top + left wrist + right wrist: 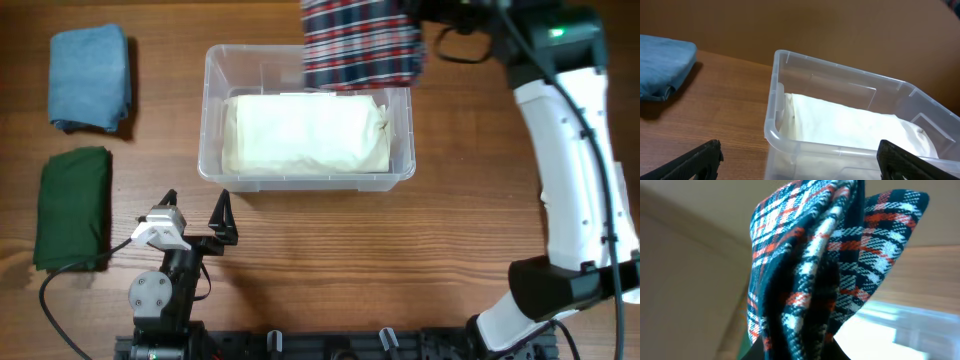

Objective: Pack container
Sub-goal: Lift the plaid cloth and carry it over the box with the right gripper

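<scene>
1. Both fingers [222,210] of the left gripper [195,205] are spread wide, nothing held, near the container [300,182].
2. A plaid cloth [360,45] is clamped by the right gripper [420,28] above the container's far rim.

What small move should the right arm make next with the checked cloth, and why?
Probably lower the right tool, bringing the red and navy checked cloth slightly toward the robot. It hangs over the far rim of the clear plastic rectangular container, not over the middle, where the folded cream cloth already lies.
</scene>
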Motion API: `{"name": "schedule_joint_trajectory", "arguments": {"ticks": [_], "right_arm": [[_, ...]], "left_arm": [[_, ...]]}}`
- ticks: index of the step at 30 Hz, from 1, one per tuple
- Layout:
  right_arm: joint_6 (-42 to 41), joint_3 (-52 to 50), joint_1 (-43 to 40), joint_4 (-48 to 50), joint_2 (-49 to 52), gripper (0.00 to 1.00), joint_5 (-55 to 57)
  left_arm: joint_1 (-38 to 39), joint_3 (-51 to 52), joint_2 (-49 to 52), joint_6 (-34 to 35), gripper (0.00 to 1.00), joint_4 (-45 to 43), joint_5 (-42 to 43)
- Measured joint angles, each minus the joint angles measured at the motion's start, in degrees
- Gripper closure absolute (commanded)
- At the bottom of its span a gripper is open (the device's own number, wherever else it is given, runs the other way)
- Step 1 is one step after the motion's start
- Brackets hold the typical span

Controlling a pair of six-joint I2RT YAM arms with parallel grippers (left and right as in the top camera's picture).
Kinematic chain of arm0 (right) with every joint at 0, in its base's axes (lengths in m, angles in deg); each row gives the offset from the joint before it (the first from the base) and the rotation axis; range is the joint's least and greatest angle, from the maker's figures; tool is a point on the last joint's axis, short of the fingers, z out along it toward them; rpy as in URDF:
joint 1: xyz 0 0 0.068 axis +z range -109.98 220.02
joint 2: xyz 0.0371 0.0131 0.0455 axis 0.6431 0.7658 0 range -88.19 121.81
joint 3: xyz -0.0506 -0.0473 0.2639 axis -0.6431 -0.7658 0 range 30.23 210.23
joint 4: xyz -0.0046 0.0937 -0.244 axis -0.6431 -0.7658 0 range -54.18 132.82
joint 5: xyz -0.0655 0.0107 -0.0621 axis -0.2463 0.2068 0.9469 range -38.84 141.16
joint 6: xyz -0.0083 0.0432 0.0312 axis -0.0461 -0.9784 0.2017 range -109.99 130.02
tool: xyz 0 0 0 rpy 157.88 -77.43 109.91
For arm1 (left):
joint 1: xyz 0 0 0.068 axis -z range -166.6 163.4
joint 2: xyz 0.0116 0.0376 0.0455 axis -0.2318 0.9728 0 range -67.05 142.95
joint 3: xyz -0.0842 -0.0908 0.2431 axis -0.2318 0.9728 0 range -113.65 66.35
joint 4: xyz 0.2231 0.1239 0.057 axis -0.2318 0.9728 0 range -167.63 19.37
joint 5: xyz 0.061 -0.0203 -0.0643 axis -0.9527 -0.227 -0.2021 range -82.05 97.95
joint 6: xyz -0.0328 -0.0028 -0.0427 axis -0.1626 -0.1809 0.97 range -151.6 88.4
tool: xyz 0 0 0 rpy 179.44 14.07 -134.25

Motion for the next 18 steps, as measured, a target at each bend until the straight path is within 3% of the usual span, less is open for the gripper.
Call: {"name": "schedule_joint_trajectory", "arguments": {"ticks": [18], "right_arm": [[-14.23, -0.48, 14.32, 2.95, 15.43, 0.96, 3.91]], "left_arm": [[0.00, 0.00, 0.00, 0.00, 0.00, 0.00, 0.00]]}}
